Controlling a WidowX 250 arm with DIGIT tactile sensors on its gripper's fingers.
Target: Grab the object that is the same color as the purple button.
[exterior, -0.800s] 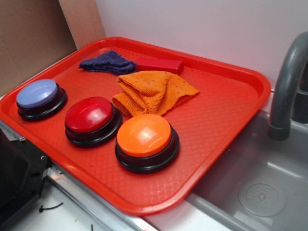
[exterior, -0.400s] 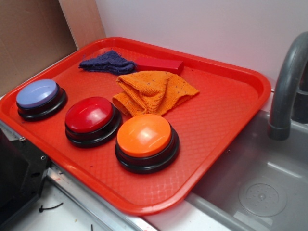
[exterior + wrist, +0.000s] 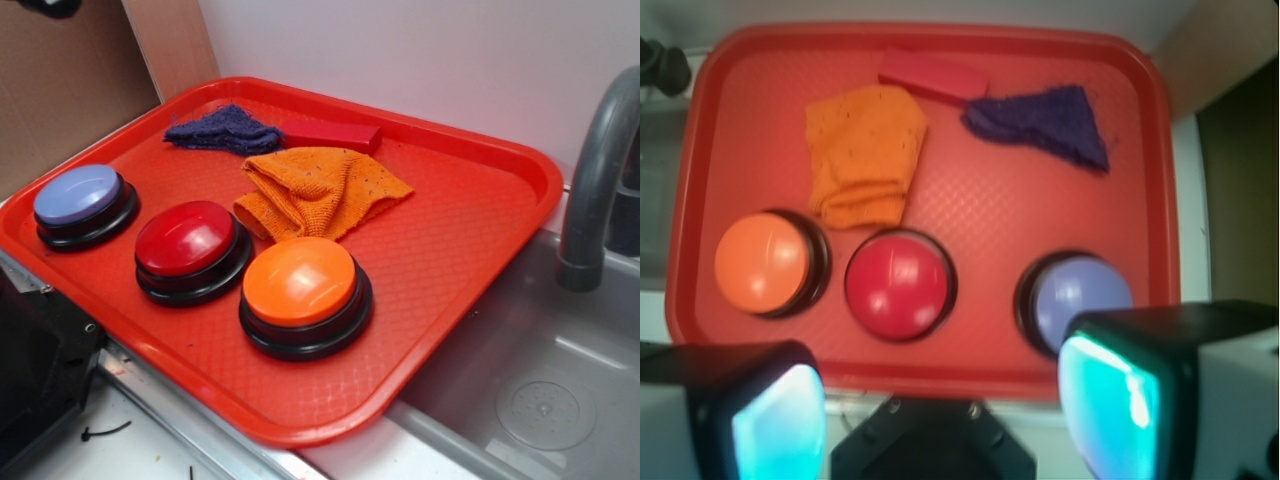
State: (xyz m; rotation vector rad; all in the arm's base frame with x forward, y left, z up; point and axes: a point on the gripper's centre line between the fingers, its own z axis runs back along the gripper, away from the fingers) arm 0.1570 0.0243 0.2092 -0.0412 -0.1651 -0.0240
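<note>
The small dark purple-blue knitted cloth [image 3: 222, 130] lies at the far left of the red tray [image 3: 480, 150], touching the end of a red block [image 3: 330, 135]. It also shows in the wrist view [image 3: 1045, 122]. The purple button [image 3: 78, 195] with a lavender top stands at the tray's near left, also in the wrist view [image 3: 1080, 300]. My gripper [image 3: 945, 410] is open and empty, high above the tray's near edge by the buttons. Only a dark bit of it [image 3: 45, 6] shows in the exterior view.
A larger orange cloth [image 3: 320, 190] lies mid-tray. A red button [image 3: 185, 240] and an orange button [image 3: 300, 282] stand beside the purple one. A grey sink [image 3: 540, 380] and faucet [image 3: 590, 190] are on the right, cardboard [image 3: 60, 80] at back left.
A dark part of my gripper has come into the top left corner of the exterior view. Nothing on the tray has moved.
</note>
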